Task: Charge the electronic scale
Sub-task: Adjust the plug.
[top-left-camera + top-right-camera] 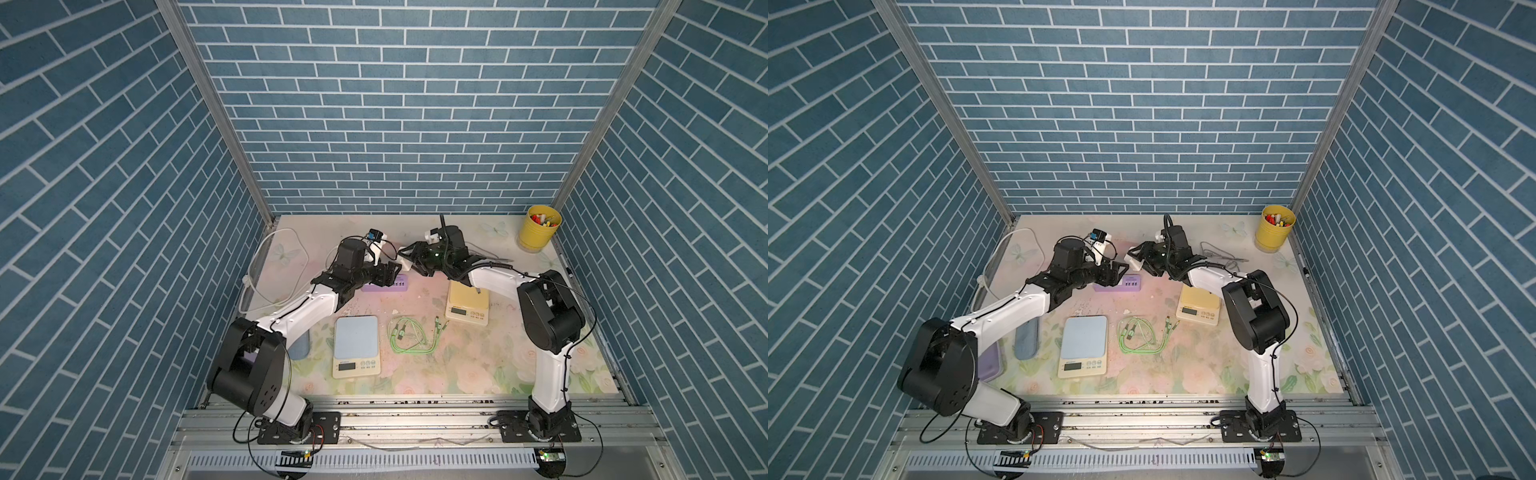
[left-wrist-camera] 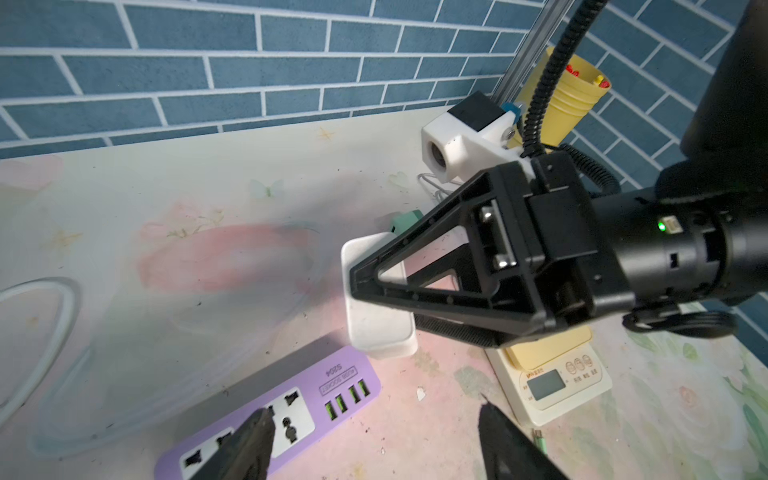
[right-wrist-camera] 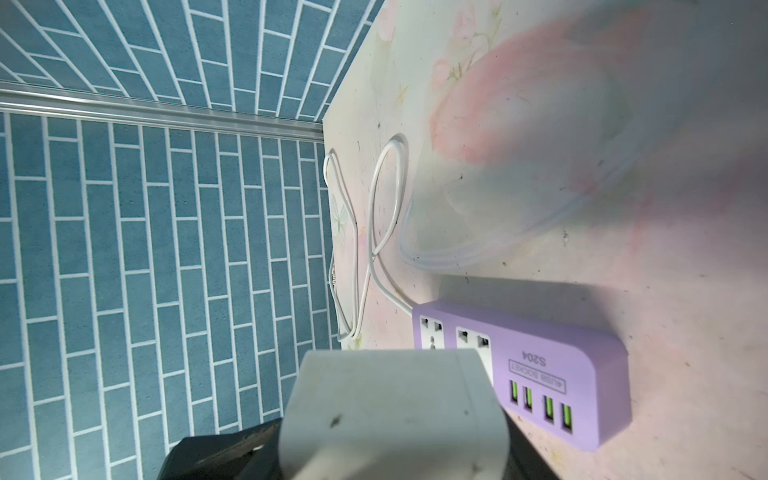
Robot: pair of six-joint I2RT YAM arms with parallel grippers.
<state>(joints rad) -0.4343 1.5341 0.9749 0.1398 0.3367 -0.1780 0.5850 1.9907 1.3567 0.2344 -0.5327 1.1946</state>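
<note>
The step in hand looks like getting power ready: the right pincer (image 2: 384,297) is clamped on a white block-shaped charger adapter (image 3: 390,407) and holds it raised, just beside the purple plastic power strip (image 3: 540,365), close to the strip's wall sockets and its row of green USB ports. The left pincer (image 2: 374,432) hovers well above the worktop, facing the adapter, with its jaws well apart and nothing between them, perhaps placed to take the adapter from the right one.

Two candidates for the task's thing sit nearer the front of the floral worktop (image 1: 457,374): a cream electronic scale with a pale blue platform (image 1: 356,345) and, to its right, a cream electronic scale with a yellow platform (image 1: 467,305). I cannot tell which is meant. Between them lies a coiled green charging cable (image 1: 409,338), seemingly plugged into neither, though its ends are too small to be sure.

Charging itself has not begun. The next move calls for closing the left pincer on the adapter and letting it go with the right. After that the cable must be fetched and joined to power and scale.
</note>
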